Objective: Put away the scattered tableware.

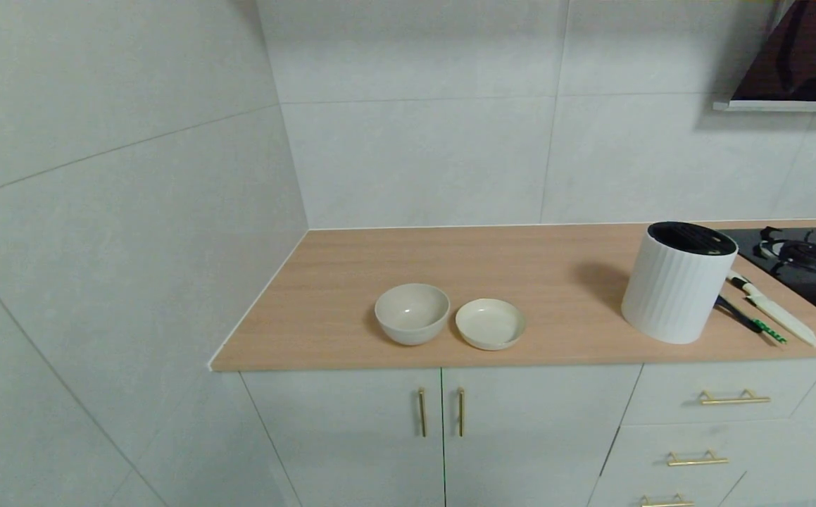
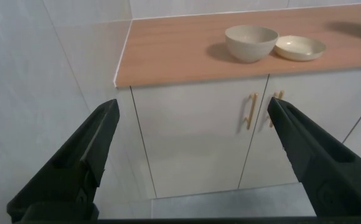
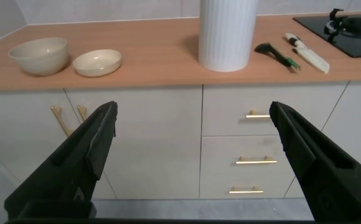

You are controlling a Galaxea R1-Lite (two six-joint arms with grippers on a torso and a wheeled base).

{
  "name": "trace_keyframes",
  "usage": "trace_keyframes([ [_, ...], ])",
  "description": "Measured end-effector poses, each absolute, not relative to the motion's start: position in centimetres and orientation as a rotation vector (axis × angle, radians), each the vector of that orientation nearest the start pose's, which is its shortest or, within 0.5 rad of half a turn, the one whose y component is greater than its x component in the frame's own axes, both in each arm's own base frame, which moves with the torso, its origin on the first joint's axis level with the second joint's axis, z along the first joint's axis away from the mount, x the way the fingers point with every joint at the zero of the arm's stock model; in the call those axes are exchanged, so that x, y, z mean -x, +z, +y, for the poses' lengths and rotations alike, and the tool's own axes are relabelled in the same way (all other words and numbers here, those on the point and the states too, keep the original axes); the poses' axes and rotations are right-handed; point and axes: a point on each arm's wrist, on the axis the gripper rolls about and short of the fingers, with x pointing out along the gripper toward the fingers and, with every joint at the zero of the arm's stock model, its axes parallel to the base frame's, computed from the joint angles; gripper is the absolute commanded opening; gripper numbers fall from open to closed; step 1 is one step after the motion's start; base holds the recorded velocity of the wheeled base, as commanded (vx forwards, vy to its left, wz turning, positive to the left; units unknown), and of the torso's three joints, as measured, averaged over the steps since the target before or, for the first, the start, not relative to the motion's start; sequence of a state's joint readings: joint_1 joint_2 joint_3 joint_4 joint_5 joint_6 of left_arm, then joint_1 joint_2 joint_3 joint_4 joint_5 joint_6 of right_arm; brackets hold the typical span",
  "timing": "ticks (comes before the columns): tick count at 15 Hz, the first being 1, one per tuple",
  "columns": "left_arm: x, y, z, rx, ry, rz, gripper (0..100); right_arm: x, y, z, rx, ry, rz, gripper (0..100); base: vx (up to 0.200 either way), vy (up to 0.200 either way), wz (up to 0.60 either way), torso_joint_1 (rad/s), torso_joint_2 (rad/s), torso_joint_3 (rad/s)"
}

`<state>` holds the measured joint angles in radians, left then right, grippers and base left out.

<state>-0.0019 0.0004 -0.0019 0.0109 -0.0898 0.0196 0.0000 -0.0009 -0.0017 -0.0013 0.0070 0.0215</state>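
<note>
White ribbed cylinder holder at right partly hides a white knife. Beige ceramic bowl and shallow beige dish sit near the wooden counter edge. Left gripper and right gripper are spread apart.

grey tiled walls, wooden countertop, white cabinets

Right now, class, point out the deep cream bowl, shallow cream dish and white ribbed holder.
Deep cream bowl (image 1: 412, 311), head view, inside bottom.
Shallow cream dish (image 1: 490, 323), head view, inside centre.
White ribbed holder (image 1: 672, 296), head view, side wall.
</note>
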Motion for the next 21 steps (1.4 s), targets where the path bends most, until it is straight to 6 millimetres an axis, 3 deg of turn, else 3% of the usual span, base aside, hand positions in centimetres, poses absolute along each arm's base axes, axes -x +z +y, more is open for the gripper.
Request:
trace_keyframes([
  [21, 2.30, 7.49, -0.20, -0.020, -0.091, 0.008, 100, 2.30, 7.61, 0.02, -0.021, 0.007, -0.004, 100, 0.000, 0.000, 0.00, -0.222, 0.51, 0.279],
])
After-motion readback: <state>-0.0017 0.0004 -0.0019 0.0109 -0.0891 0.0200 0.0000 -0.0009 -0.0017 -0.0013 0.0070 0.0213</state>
